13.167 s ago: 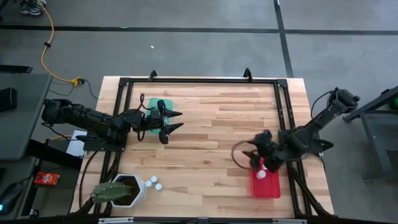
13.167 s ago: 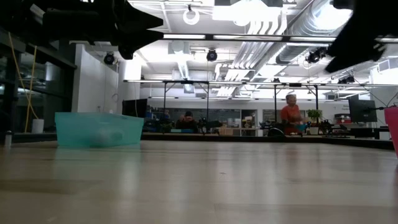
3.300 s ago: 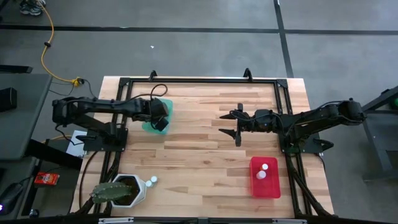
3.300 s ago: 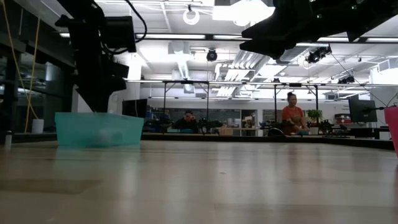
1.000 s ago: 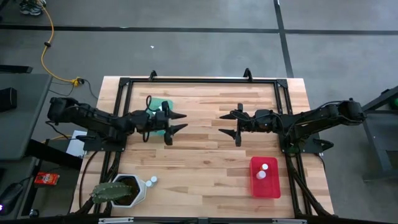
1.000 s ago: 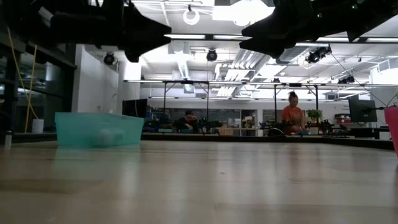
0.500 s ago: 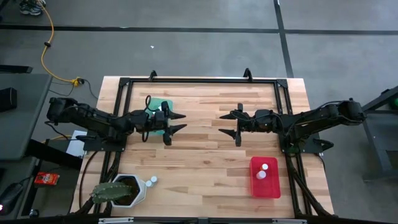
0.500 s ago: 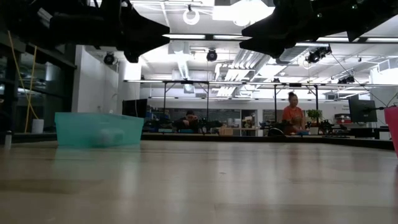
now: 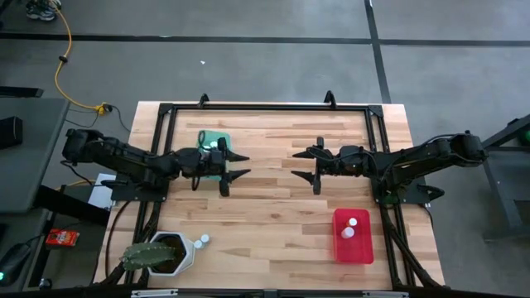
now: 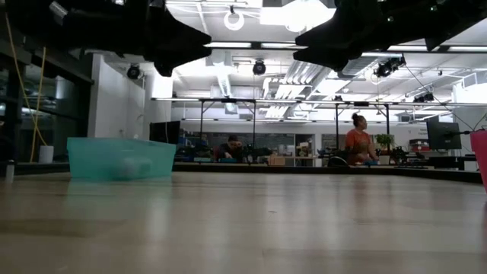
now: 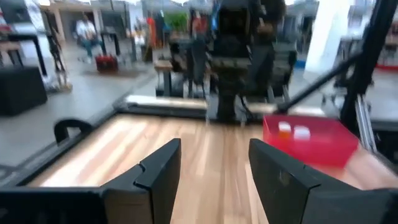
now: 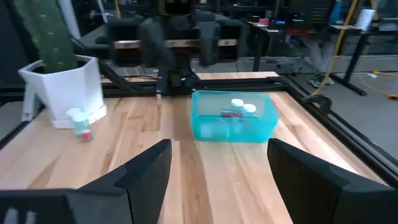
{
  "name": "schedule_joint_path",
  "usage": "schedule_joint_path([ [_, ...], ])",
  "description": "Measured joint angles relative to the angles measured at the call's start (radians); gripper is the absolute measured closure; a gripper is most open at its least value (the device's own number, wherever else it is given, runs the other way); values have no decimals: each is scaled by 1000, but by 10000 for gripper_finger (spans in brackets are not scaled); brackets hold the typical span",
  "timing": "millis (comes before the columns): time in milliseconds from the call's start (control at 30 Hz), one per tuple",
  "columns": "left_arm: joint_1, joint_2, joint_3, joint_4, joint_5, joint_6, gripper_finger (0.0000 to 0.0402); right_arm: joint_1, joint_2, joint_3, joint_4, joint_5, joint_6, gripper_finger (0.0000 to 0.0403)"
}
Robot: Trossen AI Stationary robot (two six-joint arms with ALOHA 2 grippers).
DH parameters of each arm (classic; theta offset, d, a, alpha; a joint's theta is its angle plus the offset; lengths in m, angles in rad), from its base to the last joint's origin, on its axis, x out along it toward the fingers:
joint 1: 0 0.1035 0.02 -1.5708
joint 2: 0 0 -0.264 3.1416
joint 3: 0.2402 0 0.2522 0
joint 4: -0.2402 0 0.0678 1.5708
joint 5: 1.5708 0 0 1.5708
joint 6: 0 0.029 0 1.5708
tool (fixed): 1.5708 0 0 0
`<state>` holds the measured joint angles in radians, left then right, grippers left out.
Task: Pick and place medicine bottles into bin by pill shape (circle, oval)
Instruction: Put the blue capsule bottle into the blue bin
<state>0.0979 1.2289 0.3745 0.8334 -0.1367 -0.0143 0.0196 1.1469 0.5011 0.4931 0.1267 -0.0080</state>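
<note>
Both claws are hanging open and empty over the middle of the counter, the left claw just beside the teal bin, the right claw facing it. Two medicine bottles are lying in the teal bin, two are standing in the red bin, and two bottles are waiting by the cactus pot. Each is looking light, stiff and tippy, so gripping across the body below the cap is probably safest.

Six bottles, two bins, one cactus.
</note>
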Motion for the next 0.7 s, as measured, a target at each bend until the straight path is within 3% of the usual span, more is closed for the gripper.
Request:
schedule_joint_path([
  [200, -84, 14, 246, -559, -108, -69, 225, 0, 0, 0, -2, 50, 0, 143],
  [367, -189, 60, 540, -1220, -98, -308, 225, 0, 0, 0, -2, 50, 0, 143],
  [433, -254, 97, 632, -1407, -95, -400, 225, 0, 0, 0, -2, 50, 0, 143],
  [567, -380, 183, 784, -1626, -71, -600, 225, 0, 0, 0, -3, 52, 0, 143],
  [700, -467, 292, 889, -1765, 29, -817, 225, 0, 0, 0, -2, 52, 8, 143],
])
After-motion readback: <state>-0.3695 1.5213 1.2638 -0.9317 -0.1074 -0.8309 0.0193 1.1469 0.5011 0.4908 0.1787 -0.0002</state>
